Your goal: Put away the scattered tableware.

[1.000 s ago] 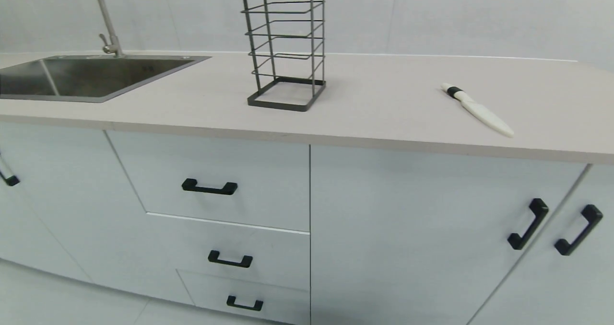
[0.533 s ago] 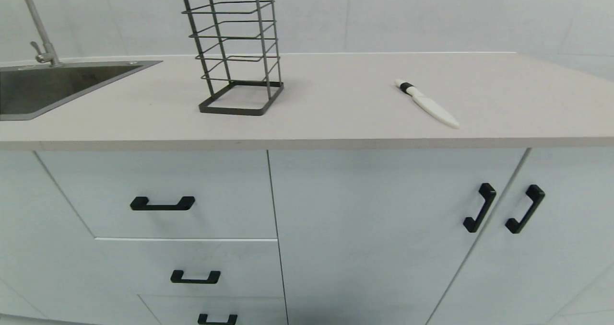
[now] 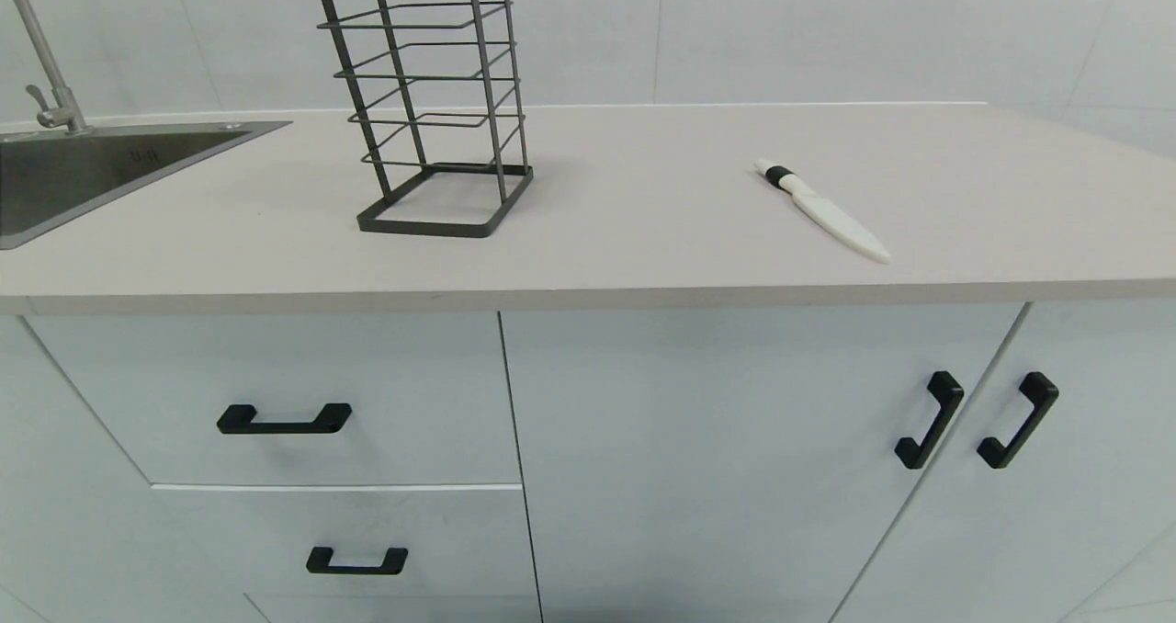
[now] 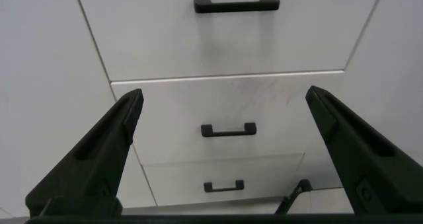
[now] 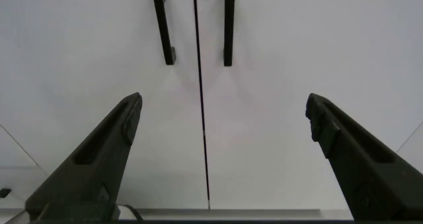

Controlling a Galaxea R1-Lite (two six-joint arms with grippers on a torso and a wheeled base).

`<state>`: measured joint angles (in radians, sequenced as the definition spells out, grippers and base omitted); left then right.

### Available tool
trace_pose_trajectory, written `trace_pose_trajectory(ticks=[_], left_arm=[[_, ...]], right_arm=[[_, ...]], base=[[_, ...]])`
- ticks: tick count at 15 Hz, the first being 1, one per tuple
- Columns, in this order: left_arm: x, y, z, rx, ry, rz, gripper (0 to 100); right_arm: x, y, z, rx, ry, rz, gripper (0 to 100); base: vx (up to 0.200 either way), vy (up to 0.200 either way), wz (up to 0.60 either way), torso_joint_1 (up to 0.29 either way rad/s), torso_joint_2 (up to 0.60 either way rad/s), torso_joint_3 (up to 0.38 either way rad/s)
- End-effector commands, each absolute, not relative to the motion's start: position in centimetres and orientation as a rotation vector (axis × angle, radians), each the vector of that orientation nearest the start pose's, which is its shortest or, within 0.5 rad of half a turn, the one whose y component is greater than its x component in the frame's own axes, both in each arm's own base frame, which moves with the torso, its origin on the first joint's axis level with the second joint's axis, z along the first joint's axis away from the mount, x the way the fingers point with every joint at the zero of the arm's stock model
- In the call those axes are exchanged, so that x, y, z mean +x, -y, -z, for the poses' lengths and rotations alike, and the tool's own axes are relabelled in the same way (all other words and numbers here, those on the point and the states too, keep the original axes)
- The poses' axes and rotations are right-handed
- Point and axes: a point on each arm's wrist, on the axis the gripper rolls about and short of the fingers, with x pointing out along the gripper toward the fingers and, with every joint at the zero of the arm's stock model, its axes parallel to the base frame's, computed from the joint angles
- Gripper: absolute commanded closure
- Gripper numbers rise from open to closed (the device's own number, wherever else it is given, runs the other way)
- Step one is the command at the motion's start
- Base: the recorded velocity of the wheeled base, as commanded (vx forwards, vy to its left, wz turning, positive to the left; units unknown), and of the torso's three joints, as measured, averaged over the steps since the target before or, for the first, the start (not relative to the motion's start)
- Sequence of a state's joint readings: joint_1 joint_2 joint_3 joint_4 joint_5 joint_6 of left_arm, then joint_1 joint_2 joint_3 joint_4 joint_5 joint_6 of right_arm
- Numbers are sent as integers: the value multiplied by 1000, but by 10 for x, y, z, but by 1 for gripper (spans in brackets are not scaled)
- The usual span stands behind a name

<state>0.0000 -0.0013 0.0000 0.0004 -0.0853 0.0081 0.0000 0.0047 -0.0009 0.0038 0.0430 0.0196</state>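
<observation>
White knife (image 3: 820, 211) lies flat on the countertop (image 3: 643, 228); left end effector (image 4: 225, 95) and right end effector (image 5: 225, 99) both spread wide.

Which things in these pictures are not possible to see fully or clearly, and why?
Rack: head view, top cut off by the upper edge.
Sink and faucet: head view, cut off by the left edge.
Knife: head view, too small to judge its cutting edge.
What lies behind the drawers and doors: wrist views, hidden by the closed fronts.
</observation>
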Motion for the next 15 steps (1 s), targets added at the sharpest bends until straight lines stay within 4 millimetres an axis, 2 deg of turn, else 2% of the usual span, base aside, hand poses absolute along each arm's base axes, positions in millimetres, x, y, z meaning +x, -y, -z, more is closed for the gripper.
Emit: trace_pose_trajectory(ticks=[1,4,8,15], left_arm=[[-23,2,-76,8,2,86,0],[-23,2,-76,8,2,86,0],[-23,2,-76,8,2,86,0],[-23,2,-76,6,2,86,0]], right_arm=[[-22,-1,-75,20,-13,-43,0],[-22,-1,-75,20,-13,-43,0],[-22,-1,-75,20,-13,-43,0],[-22,-1,-75,22,-13,-43,0]], base=[[0,0,0,0,0,0],[0,0,0,80,-107,-18],[0,0,0,232,-111,-150],[0,0,0,220,-563,-212]])
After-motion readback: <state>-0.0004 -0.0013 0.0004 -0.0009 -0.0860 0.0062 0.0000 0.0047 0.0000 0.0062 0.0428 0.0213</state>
